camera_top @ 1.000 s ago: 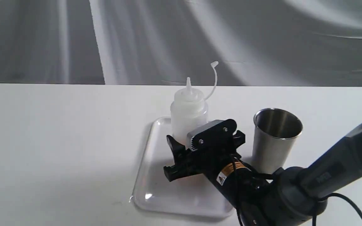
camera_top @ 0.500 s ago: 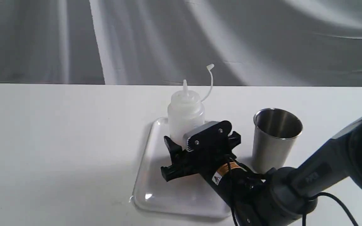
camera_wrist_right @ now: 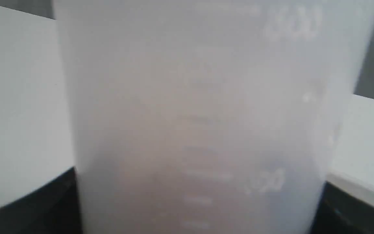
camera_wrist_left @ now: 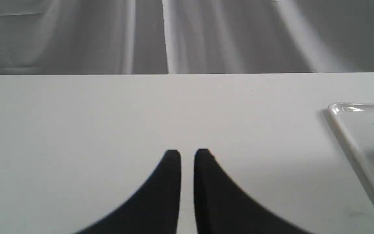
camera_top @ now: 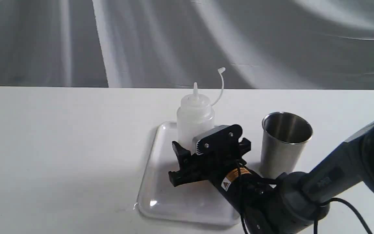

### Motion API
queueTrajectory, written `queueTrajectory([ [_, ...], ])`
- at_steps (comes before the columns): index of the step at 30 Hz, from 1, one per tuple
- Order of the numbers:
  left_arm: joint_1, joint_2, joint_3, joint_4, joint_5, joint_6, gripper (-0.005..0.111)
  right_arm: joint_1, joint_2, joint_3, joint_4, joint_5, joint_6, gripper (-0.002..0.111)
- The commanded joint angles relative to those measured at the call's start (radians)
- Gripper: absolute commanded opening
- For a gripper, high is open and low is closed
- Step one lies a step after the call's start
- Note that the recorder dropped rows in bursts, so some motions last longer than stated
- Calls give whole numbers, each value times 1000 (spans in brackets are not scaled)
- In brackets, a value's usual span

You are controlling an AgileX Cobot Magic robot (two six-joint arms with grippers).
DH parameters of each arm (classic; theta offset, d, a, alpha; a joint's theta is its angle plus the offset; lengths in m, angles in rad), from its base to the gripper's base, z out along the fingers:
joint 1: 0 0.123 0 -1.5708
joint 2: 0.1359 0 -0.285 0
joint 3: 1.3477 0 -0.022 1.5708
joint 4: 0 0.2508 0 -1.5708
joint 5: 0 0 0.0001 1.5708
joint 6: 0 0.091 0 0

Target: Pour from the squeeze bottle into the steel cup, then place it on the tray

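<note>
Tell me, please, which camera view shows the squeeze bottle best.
The exterior view: the squeeze bottle is upright, nozzle and cap strap clear, base hidden. The right wrist view shows only its blurred wall close up; the left wrist view shows none of it.

Left gripper (camera_wrist_left: 187, 154): two black fingers (camera_wrist_left: 170, 182), tapered to blunt tips, side by side and parallel. Only a thin slit of white shows between them; nothing in the slit. Tips sit over bare white counter (camera_wrist_left: 109, 113), matte, evenly lit, a few faint specks.

The tray (camera_wrist_left: 372, 130): one rounded corner and a length of low raised rim visible, glossy white with a bright glint on the corner. Lies flat on the counter to the right of the gripper, well apart from the fingertips. Rest of it cut off by the frame.

Far side: counter ends in a straight edge. Behind it, grey cloth backdrop (camera_wrist_left: 76, 35) with pale folds, slightly soft.
</note>
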State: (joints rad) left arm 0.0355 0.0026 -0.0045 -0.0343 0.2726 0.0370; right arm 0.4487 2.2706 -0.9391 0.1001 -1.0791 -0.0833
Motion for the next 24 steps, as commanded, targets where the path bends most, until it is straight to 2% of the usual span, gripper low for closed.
queueTrajectory([
  [1,-5,-3,4,0,-7,-7,8,-9,-10,-6,-10,-37,2,0],
  [24,-5,-3,4,0,-7,-5,8,-9,-10,-6,-8,-46,4,0],
])
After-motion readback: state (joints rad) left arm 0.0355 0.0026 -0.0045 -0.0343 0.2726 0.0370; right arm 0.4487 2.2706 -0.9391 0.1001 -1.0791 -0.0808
